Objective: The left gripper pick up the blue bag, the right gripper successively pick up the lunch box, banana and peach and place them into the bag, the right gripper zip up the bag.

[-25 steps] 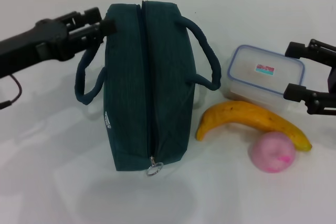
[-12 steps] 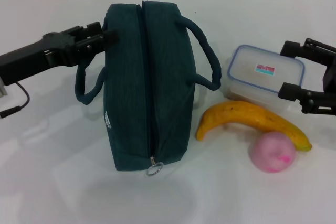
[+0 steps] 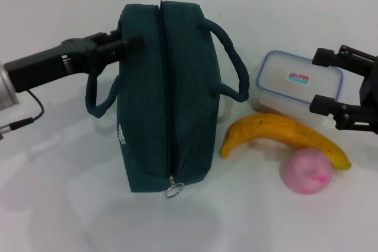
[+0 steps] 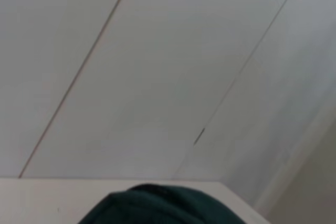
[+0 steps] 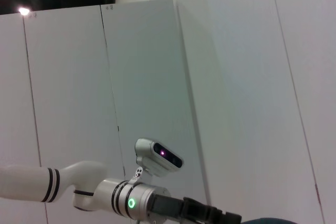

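Bag pickup is the step in hand: the left gripper point(image 3: 131, 43) reaches over the blue bag point(image 3: 168, 95), which lies zipped on the bench point(image 3: 59, 193); its jaws are part open. Next it needs a handle. The right gripper point(image 3: 323, 81) waits, spread open, beside the lunch box point(image 3: 298, 87), whose sticker is unreadable.

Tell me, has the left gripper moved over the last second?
Yes. In the head view the left gripper has slid toward the robot's right and now overlaps the top of the blue bag, which stayed put.
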{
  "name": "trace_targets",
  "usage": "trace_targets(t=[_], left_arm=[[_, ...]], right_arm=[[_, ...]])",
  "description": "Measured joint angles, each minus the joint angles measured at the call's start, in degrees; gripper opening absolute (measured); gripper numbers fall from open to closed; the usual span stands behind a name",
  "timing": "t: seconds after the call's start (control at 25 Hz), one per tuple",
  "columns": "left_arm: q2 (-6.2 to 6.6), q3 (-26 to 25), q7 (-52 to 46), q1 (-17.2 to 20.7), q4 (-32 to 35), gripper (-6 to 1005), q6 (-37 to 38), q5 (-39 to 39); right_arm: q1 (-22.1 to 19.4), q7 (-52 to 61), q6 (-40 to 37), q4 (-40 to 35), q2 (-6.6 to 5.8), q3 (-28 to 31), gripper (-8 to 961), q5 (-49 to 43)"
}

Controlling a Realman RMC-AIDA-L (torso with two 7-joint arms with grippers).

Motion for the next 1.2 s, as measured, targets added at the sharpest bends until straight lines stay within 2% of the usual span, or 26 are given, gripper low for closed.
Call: trace_targets(t=[0.32,0.64,0.88,1.2], left_arm=[[0.01,-0.36,-1.45,-2.0,-1.49,678,-0.47,2.96],[0.28,-1.73,0.69,-3.46,-4.08,669,-0.48,3.1],[0.18,-1.57,2.48,-3.91,-4.25,488,-0.35,3.19],[0.28,-1.37,2.68,-5.03,-5.27,283,-0.05,4.31]], right_arm=[[-0.22,0.0,0.01,0.41,0.51,0.0,873,0.0],[-2.54,-0.67,0.47,0.66,0.55,0.0,873,-0.32],[-5.17,-2.06,6.96,1.1,0.71,-0.19,873,-0.52],[-5.43,-1.82,13.01,3.96,0.56,-0.62,873,-3.09]])
